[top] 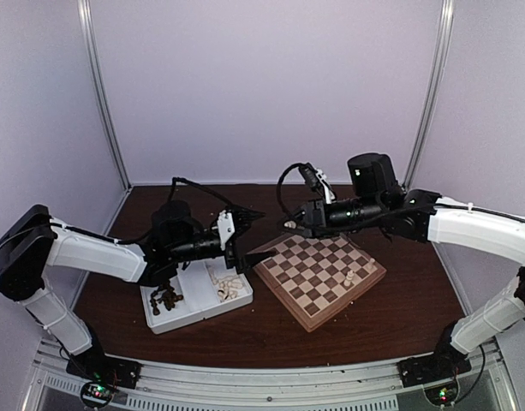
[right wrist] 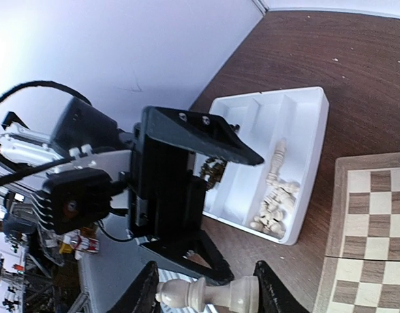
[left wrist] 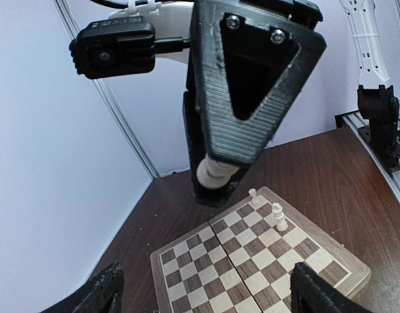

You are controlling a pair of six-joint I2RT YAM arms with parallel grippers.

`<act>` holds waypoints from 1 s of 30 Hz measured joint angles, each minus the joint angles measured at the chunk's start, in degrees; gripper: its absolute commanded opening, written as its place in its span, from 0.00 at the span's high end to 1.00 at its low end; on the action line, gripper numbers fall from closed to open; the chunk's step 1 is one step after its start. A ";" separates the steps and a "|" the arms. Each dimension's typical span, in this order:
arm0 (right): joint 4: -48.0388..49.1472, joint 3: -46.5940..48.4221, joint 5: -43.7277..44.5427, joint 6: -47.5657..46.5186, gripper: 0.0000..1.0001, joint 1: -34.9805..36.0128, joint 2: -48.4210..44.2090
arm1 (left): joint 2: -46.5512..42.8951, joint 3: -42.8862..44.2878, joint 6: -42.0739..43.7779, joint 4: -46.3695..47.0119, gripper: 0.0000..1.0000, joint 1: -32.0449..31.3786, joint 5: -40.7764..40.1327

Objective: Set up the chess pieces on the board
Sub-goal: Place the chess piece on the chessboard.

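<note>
1. Board (top: pixel 307 272) lay cornerwise on the dark table (top: pixel 399 334), right of the table's middle.
2. A short cream-white piece (left wrist: pixel 254 195) and a taller cream-white piece (left wrist: pixel 278 217) stood upright on the board, just beside each other, near its near-right edge and towards the right corner.
3. The white tray (top: pixel 202 315) sat on the table just beside the board's left corner. Its left compartment held the dark brown pieces (top: pixel 168 297), and its right compartment held the loose cream-white pieces (top: pixel 230 287).
4. The right gripper (right wrist: pixel 209 292) was clenched on a third cream-white piece (right wrist: pixel 193 295). This piece lay crosswise between the fingers and was raised in the air at the board's far-left edge.
5. The left gripper (left wrist: pixel 211 295) faced the right gripper tip to tip, above the gap between tray and board. Its fingers (left wrist: pixel 102 293) stood wide apart in the released state, with nothing grasped between them.
</note>
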 measured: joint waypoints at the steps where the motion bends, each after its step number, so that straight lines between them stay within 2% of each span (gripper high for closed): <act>1: 1.22 -0.04 -0.74 1.18 0.68 0.00 0.00 | 0.55 0.46 -0.09 0.79 0.16 0.00 0.46; 8: 7.23 -0.35 -3.63 6.23 0.68 -0.07 0.85 | 2.01 3.61 -1.40 3.65 0.28 0.00 3.04; 16: 10.38 -1.25 -5.05 8.81 0.68 -0.07 2.97 | 3.23 5.42 -3.43 4.98 0.37 0.00 6.29; 19: 11.56 -1.88 -5.20 9.46 0.68 -0.07 3.13 | 3.61 5.84 -3.80 4.98 0.46 0.00 7.39; 22: 12.07 -2.12 -5.33 9.86 0.68 -0.07 3.15 | 3.87 6.25 -4.07 5.07 0.49 0.00 8.04; 24: 12.26 -2.23 -5.38 10.01 0.68 -0.07 3.15 | 3.91 6.25 -4.17 5.16 0.54 0.00 8.20; 30: 12.61 -2.34 -5.40 10.01 0.67 -0.07 3.17 | 4.26 6.62 -4.31 5.66 0.82 0.00 8.70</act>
